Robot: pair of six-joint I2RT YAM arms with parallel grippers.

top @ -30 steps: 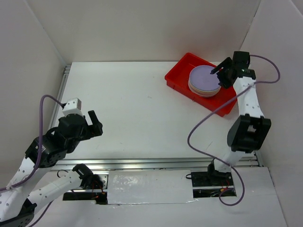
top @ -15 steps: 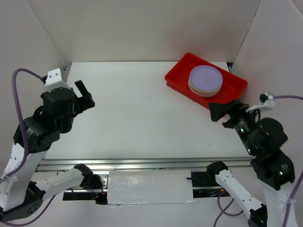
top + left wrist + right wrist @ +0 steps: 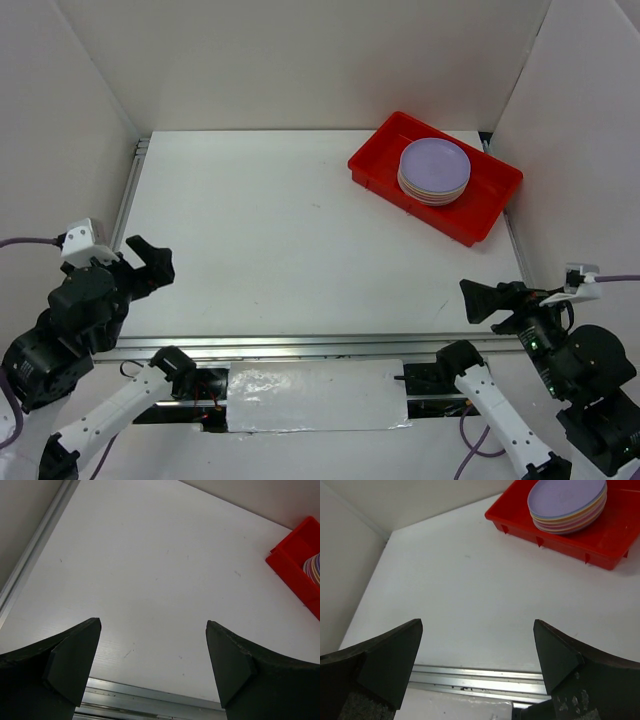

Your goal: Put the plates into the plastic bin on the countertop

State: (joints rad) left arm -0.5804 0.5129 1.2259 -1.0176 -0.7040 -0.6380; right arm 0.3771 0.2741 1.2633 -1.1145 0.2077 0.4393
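Observation:
A stack of pastel plates (image 3: 434, 170) with a lilac one on top sits in the red plastic bin (image 3: 380, 150) at the far right of the white countertop (image 3: 300, 230). The stack also shows in the right wrist view (image 3: 568, 502) inside the bin (image 3: 600, 545). The left wrist view catches only the bin's corner (image 3: 295, 565) and a plate edge (image 3: 315, 569). My left gripper (image 3: 148, 265) is open and empty at the near left edge. My right gripper (image 3: 490, 300) is open and empty at the near right edge, far from the bin.
White walls enclose the countertop on three sides. A metal rail (image 3: 320, 345) runs along the near edge, and another (image 3: 128, 190) along the left side. Both arm bases sit below the near rail.
Both arms have pulled back toward the near edge. The right gripper left the plate stack in the bin and withdrew to the near right; the left moved to the near left.

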